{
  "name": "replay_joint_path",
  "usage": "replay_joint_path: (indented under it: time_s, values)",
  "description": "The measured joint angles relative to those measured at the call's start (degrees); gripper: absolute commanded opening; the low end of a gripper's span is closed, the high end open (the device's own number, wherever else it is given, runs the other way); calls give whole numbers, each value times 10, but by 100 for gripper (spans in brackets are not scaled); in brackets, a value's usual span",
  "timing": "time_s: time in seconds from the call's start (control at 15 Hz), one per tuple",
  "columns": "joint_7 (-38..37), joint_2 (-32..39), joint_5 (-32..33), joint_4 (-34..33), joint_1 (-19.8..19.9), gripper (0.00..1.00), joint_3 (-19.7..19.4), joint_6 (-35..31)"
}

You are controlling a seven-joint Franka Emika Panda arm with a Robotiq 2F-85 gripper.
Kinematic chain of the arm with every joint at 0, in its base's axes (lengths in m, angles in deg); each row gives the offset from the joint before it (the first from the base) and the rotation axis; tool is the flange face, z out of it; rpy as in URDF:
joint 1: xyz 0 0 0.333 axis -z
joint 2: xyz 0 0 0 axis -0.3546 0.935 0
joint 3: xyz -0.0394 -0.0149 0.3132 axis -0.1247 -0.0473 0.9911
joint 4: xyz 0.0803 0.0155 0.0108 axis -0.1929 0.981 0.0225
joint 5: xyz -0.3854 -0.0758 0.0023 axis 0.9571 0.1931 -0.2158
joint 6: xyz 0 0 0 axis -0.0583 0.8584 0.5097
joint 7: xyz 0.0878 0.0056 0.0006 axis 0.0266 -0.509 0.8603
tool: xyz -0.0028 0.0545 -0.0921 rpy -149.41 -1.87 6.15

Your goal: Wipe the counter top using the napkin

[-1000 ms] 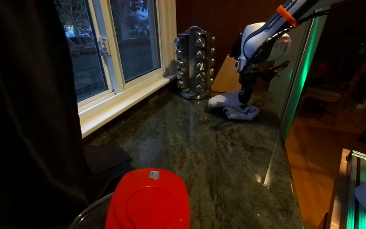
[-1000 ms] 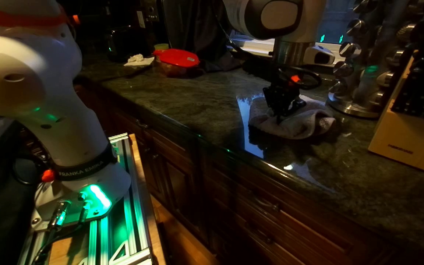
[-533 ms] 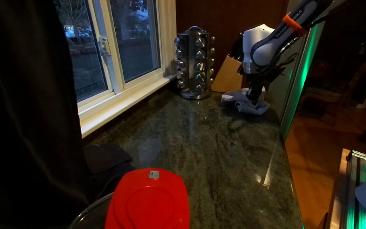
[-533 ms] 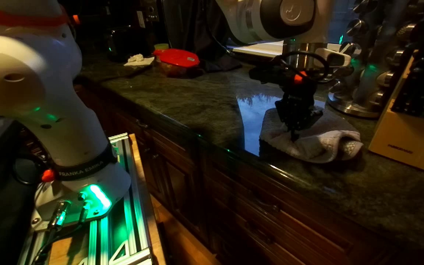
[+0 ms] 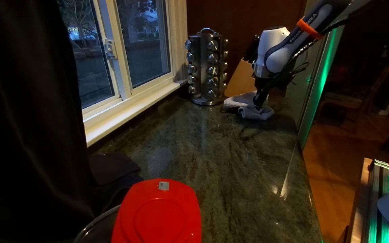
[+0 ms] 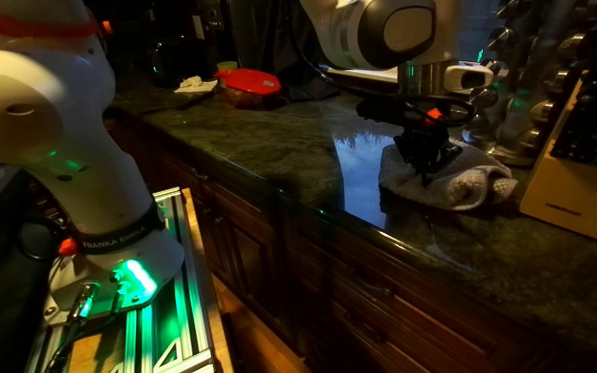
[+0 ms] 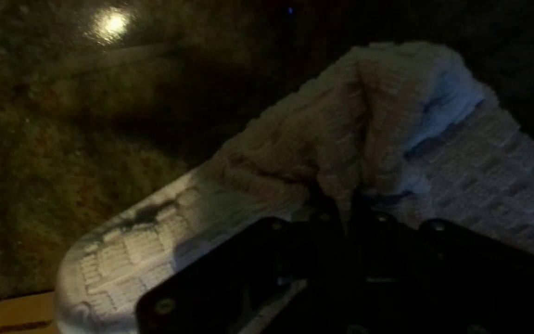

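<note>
One soft, probably light napkin [image 6: 464, 185], lying in from the front edge of the counter [image 6: 272, 140] near the knife block [image 6: 570, 202], has a fold clamped in the gripper [image 7: 342, 204] (likely a good hold, though limp ends may curl under).

White arm [image 6: 91, 171]; orange band [image 5: 309, 29]; black, screw-dotted tool [image 7: 345, 209].
</note>
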State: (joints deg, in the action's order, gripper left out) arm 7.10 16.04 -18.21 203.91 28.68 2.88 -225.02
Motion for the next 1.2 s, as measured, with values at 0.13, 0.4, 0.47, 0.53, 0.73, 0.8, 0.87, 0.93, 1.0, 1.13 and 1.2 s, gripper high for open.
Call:
replay_joint_path:
  time_s: [0.13, 0.4, 0.47, 0.53, 0.73, 0.8, 0.87, 0.93, 1.0, 1.13, 1.2]
  values:
    - [66, -3, -64, 2, 4, 2, 13, 4]
    - [86, -11, -78, -4, -2, 2, 23, 64]
    - [67, -13, -63, -6, -6, 2, 23, 83]
    - [52, -15, -52, -8, -12, 2, 23, 103]
    - [52, -26, -66, -2, -30, 2, 44, 129]
    - [55, -29, -79, 2, -38, 2, 56, 129]
    - [57, -32, -95, 5, -48, 2, 69, 130]
    - [62, -34, -112, 8, -58, 2, 81, 130]
    - [70, -37, -132, 11, -68, 2, 93, 137]
    - [96, -44, -167, 15, -87, 2, 117, 164]
    - [109, -48, -183, 19, -97, 2, 128, 180]
